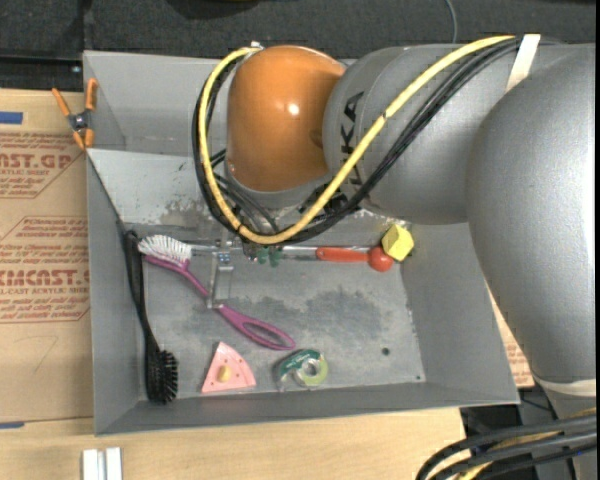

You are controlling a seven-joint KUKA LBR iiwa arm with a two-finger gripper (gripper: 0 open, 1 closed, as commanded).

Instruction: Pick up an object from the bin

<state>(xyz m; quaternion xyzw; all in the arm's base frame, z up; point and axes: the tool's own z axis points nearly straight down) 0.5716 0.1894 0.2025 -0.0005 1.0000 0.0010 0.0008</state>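
My gripper [220, 280] hangs low over the left middle of the bin, under the orange wrist cover. It stands right at the handle of a pink brush with white bristles [180, 261], which runs diagonally from the upper left towards the bin's middle. Whether it touches the handle is unclear. Just to its right lies a tool with a metal shaft and a red handle [348, 256]. A small yellow block [397, 241] sits at that handle's far end.
A long black brush [140, 313] lies along the left wall. Near the front wall are a pink wedge with holes [227, 370] and a greenish tape ring [302, 368]. The arm covers the back of the bin.
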